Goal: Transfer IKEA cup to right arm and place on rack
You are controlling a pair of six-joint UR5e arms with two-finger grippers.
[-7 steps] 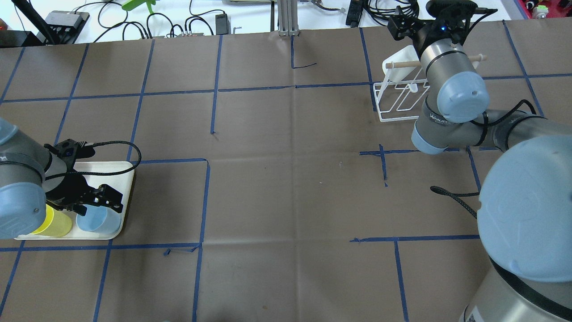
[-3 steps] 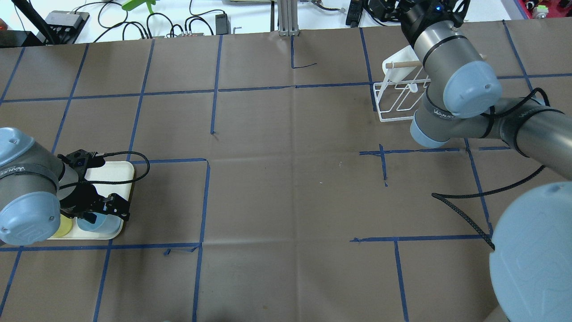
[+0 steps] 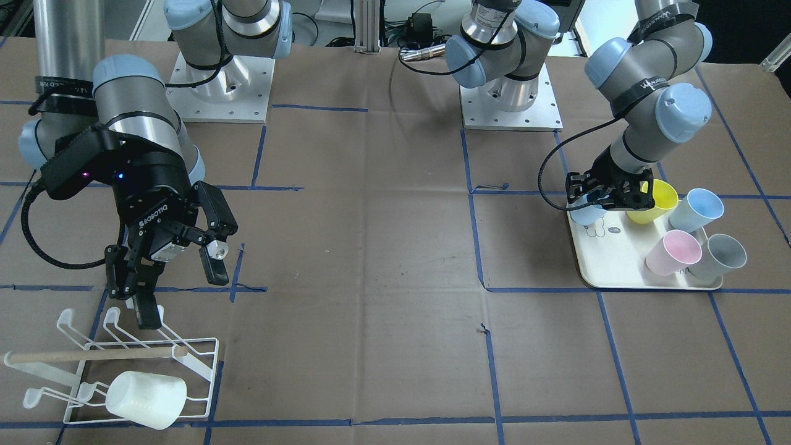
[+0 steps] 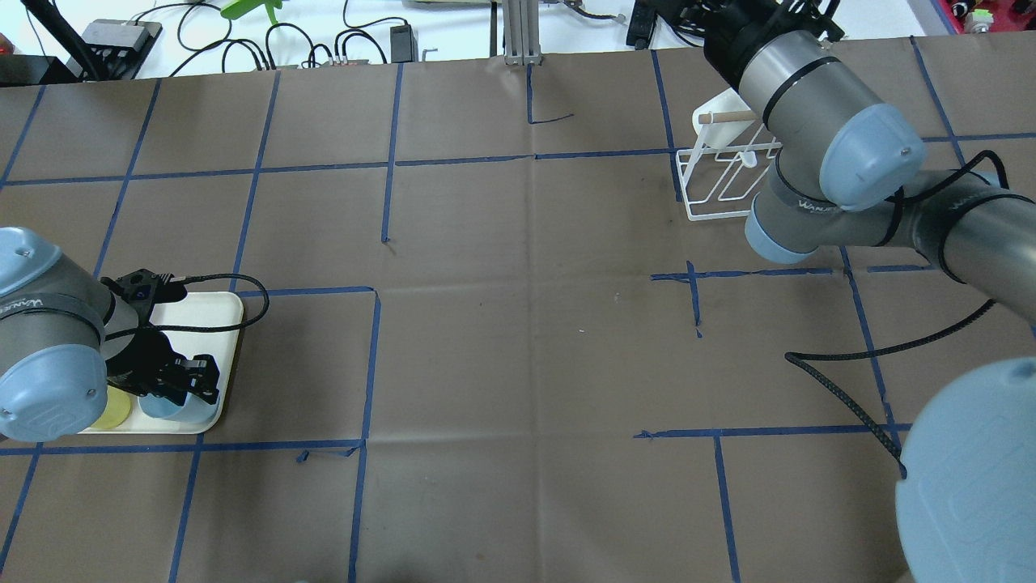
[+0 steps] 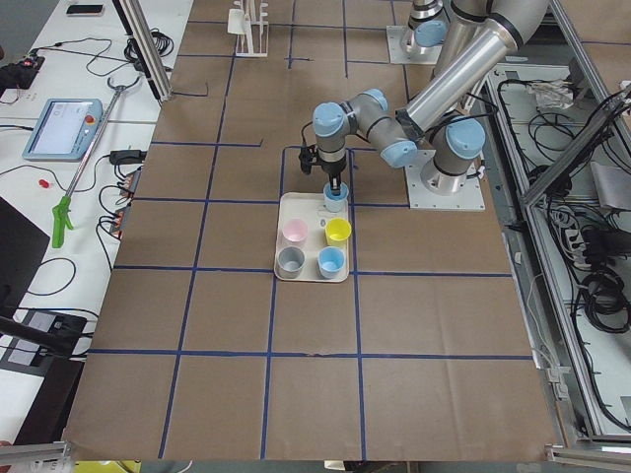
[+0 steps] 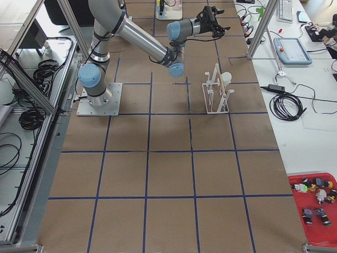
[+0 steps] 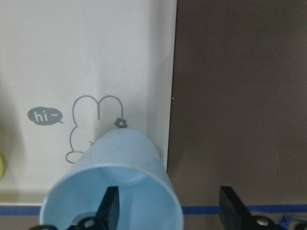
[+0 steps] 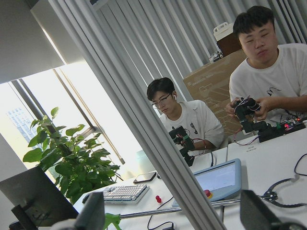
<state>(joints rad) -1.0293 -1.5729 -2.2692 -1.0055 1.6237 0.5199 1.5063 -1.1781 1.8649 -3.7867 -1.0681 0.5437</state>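
Straddling the wall of the pale blue cup (image 7: pixel 120 163) near the left edge of the table (image 4: pixel 518 324) with closing jaws of the left gripper (image 7: pixel 170 211), one inside, one outside; jaws of the right gripper (image 3: pixel 180 293) released, near the rack (image 3: pixel 93 356).

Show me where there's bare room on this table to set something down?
The wide brown table stretch between the cream tray and the white rack is bare. The tray is crowded with cups, the left claw at one. The rack holds a white cup, the open right claw close by.
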